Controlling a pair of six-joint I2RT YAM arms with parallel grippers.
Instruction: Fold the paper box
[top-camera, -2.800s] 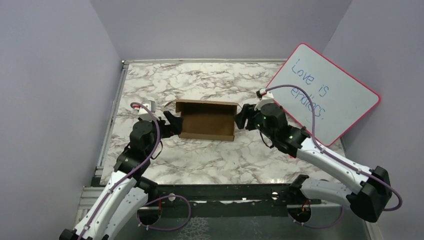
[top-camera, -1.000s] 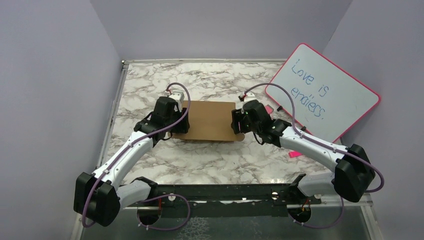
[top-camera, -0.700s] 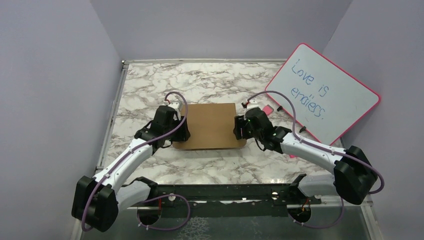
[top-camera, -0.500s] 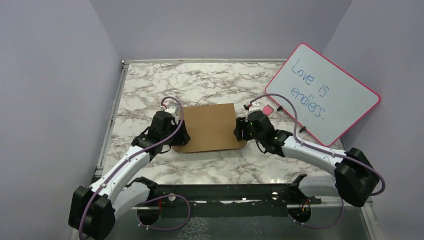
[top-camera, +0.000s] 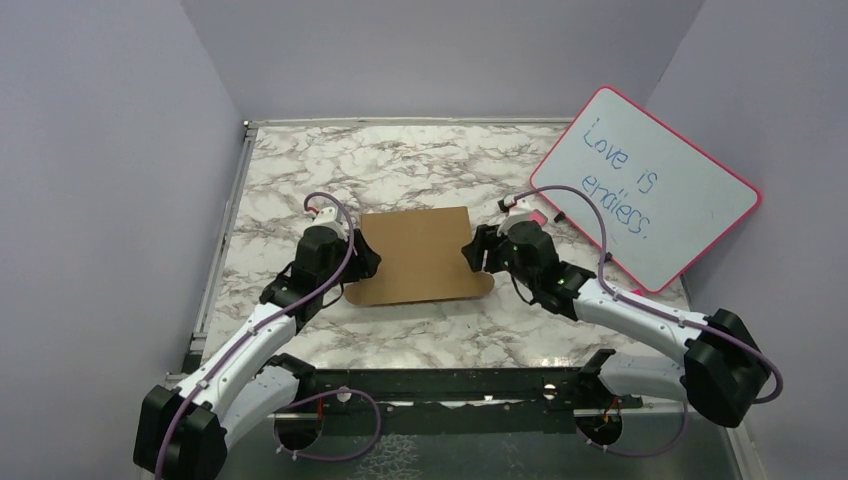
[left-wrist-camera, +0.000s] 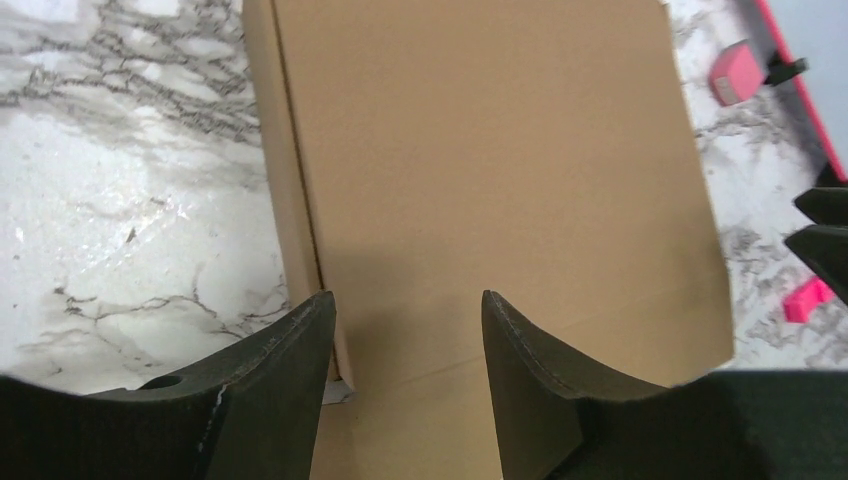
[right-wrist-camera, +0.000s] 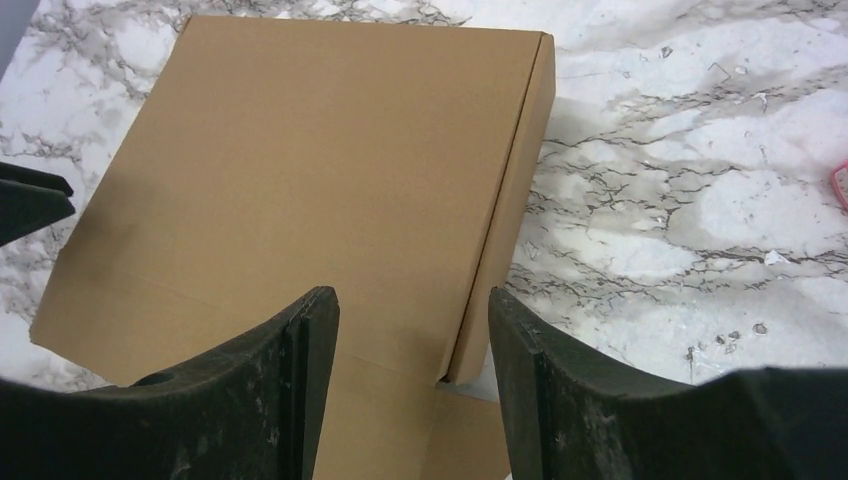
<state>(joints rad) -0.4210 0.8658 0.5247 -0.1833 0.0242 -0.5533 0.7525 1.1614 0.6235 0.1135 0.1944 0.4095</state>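
Observation:
The paper box (top-camera: 415, 255) is a plain brown shallow mailer box lying flat mid-table with its lid down; a front flap sticks out flat at its near edge. My left gripper (top-camera: 358, 262) is open at the box's left near corner, touching nothing I can see. In the left wrist view the left gripper (left-wrist-camera: 405, 300) hovers over the box (left-wrist-camera: 480, 170) and its left side wall. My right gripper (top-camera: 473, 255) is open at the box's right near corner. In the right wrist view the right gripper (right-wrist-camera: 410, 300) straddles the right side wall of the box (right-wrist-camera: 320, 170).
A pink-rimmed whiteboard (top-camera: 650, 190) with writing leans at the back right. A small pink eraser (top-camera: 537, 218) lies next to it, close to my right wrist; it also shows in the left wrist view (left-wrist-camera: 735, 72), with another pink piece (left-wrist-camera: 808, 298). Walls enclose the marble table (top-camera: 400, 160).
The box stood open 2.8 s ago; its lid is now down. The box has slid a little nearer, and both grippers have come down and a little nearer too.

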